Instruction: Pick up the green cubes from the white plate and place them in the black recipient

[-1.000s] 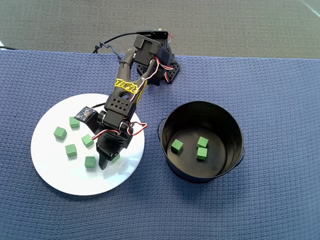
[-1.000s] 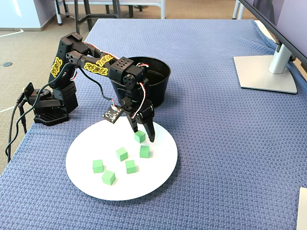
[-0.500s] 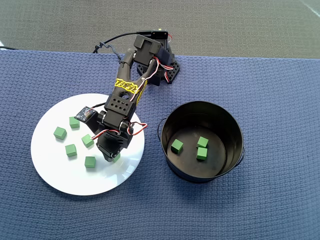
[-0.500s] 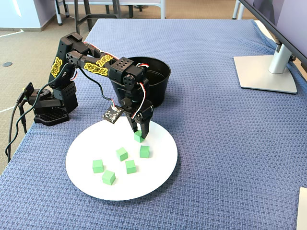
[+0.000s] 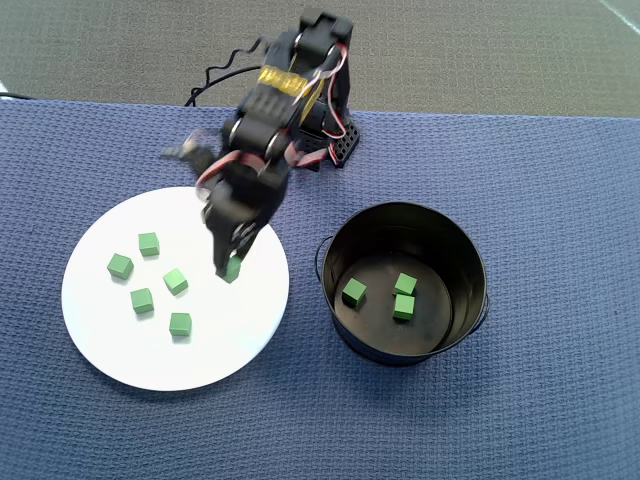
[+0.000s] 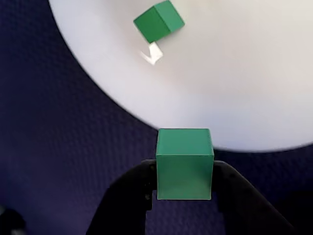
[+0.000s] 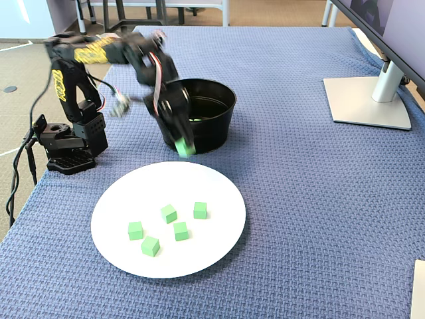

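My gripper [image 5: 231,268] is shut on a green cube [image 6: 184,163] and holds it in the air above the white plate's [image 5: 110,350] rim on the pot side. It also shows in the fixed view [image 7: 186,147]. Several more green cubes lie on the plate, among them one [image 5: 176,281] near the gripper and one [image 7: 200,210] on the plate's right in the fixed view. One plate cube [image 6: 158,21] shows in the wrist view. The black pot [image 5: 470,250] stands right of the plate and holds three green cubes, one of them at its left [image 5: 354,292].
The arm's base [image 7: 66,143] stands at the back of the blue woven mat [image 5: 560,400]. A monitor stand [image 7: 368,100] sits at the far right in the fixed view. The mat's edge runs along the back in the overhead view.
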Available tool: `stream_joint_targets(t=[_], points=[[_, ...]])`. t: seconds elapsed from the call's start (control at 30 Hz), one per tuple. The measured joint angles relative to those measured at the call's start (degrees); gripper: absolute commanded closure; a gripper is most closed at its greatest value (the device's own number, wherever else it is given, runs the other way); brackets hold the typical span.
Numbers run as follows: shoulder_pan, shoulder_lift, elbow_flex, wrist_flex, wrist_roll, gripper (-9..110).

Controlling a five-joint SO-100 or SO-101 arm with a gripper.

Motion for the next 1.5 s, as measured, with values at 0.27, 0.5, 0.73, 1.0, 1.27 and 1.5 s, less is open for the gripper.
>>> stream_joint_targets(t=[0.27,0.5,0.73,1.0,1.27,1.5], points=[[-26.4,13.0,8.4,1.6,3.5,102],[-38.9,4.5,9.6,-1.3,3.1,66],[-42.5,3.0,9.4,-0.7,-1.9,59],[-30.3,5.4,1.7,6.3,-6.0,73],[-8.3,5.7,4.0,6.8,-29.0,76],[5.9,5.7,18.1,-6.6,-52.5,76]])
